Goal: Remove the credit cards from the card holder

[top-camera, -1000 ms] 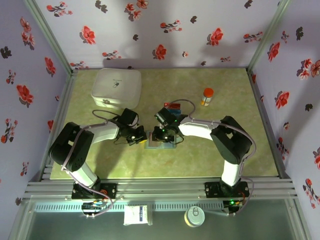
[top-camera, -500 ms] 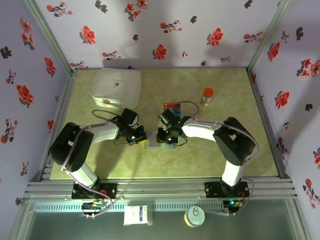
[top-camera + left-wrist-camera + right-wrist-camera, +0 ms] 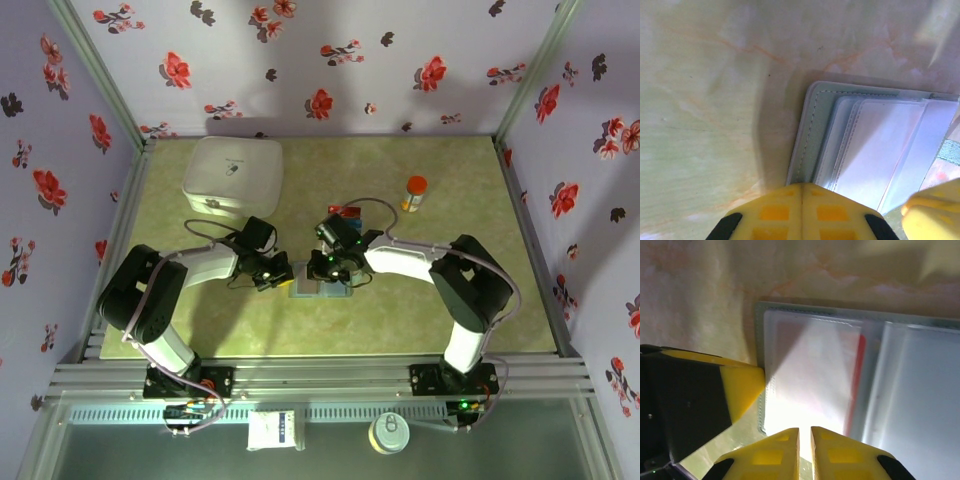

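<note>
Card holder (image 3: 322, 291) lies open on the worktop (image 3: 493, 243), mid-width and closer to the near edge. From above the right claw covers part of it.

Left gripper (image 3: 283, 278): fingers pressed together, tips at the holder's left border. Whether they touch it is cut off in the left wrist view.

Right gripper (image 3: 805, 445): fingers nearly together, a thin slit between them, at the clear sleeve's near edge. Glare hides whether anything is pinched.

Red-orange card (image 3: 860, 365) sits inside a sleeve, washed out by light.

Small red thing (image 3: 349, 211) just beyond the right wrist, mostly hidden, can't identify it.

White box (image 3: 232, 175) in the far-left corner. Orange-capped bottle (image 3: 414, 193) stands upright towards the far edge, right of centre. Right side and near strip lie bare.
</note>
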